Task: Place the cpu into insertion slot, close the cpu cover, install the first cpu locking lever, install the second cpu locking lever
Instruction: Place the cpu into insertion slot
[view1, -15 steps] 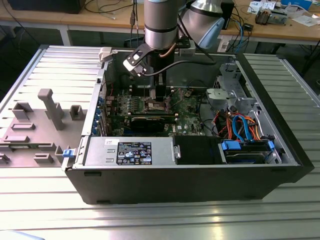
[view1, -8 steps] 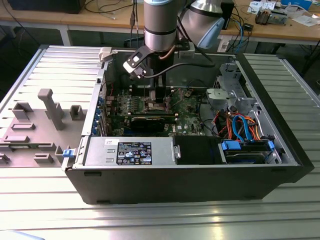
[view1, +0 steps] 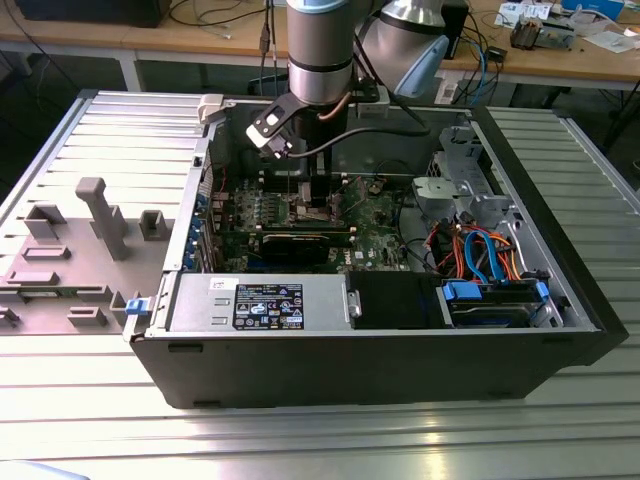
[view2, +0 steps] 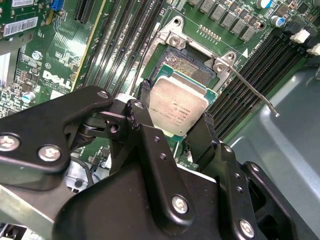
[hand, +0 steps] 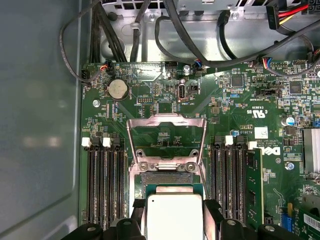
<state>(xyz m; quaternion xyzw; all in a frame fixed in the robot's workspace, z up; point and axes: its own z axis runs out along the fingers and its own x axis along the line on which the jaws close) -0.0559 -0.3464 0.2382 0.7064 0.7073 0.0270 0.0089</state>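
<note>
The grey metal arm (view1: 320, 40) hangs straight down — wrist vertical. Its black two-fingered gripper (view2: 176, 109) clamps the silvery square cpu (view2: 177, 97) by opposite edges.

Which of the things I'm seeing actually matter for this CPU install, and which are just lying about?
Job in hand: the cpu, clamped in the gripper over the insertion slot; the cpu cover, open; a locking lever, swung free.
Lying about: memory slots, coin battery, power supply box, drive cables, grey fixtures outside the case.
</note>
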